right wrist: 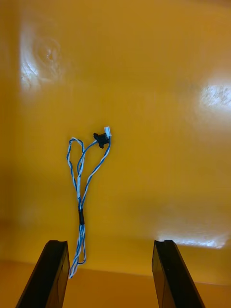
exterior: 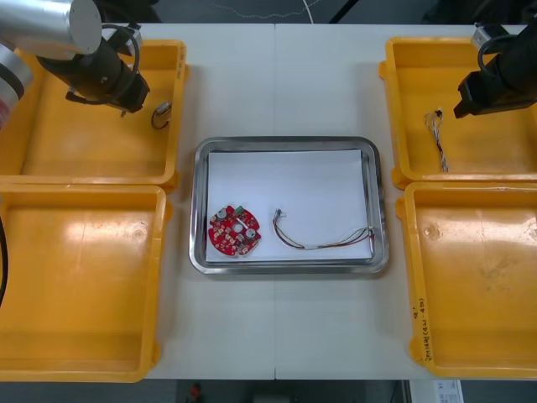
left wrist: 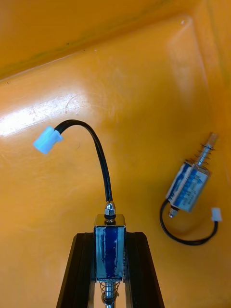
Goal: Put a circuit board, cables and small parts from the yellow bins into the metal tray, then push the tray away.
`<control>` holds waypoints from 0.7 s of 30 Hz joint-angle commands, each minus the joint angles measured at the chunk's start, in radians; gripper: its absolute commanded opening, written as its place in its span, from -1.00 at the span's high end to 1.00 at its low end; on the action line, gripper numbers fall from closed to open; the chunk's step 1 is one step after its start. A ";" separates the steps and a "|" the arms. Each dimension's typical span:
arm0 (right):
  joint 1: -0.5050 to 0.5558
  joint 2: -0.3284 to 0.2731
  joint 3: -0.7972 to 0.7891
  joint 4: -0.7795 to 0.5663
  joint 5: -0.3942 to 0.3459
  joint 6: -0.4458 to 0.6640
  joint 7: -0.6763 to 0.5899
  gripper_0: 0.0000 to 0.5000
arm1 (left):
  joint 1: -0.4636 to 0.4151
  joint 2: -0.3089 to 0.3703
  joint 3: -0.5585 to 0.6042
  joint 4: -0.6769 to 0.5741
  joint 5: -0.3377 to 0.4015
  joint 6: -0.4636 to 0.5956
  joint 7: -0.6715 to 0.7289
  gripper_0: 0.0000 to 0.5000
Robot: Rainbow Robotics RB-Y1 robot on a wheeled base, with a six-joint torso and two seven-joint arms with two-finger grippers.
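Note:
My left gripper (left wrist: 109,262) is shut on a small metal part (left wrist: 110,243) with a blue label and a black lead ending in a white plug. It hangs over the far left yellow bin (exterior: 50,143). A second small metal part (left wrist: 188,185) lies on that bin's floor beside the fingers, also seen at the bin's right end (exterior: 160,115). My right gripper (right wrist: 111,274) is open above the far right yellow bin (exterior: 503,151); a twisted blue and white cable (right wrist: 83,192) lies below, near one finger. The metal tray (exterior: 201,201) holds a red circuit board (exterior: 234,230) and a red and yellow cable (exterior: 323,239).
Two more yellow bins stand at the near left (exterior: 75,285) and near right (exterior: 478,277). The tray has a white sheet inside. Bare table lies between the bins, in front of and behind the tray.

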 commanded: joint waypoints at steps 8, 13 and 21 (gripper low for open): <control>-0.023 0.037 0.004 0.036 0.003 -0.020 -0.098 -1.00 | -0.006 0.065 0.080 -0.188 -0.010 0.220 -0.050 1.00; -0.005 0.046 0.010 0.036 0.003 -0.054 -0.107 -1.00 | -0.006 0.064 0.080 -0.249 -0.031 0.297 -0.030 1.00; 0.048 0.057 0.023 0.036 0.001 -0.109 -0.118 -1.00 | 0.037 0.050 0.083 -0.421 -0.043 0.406 0.047 1.00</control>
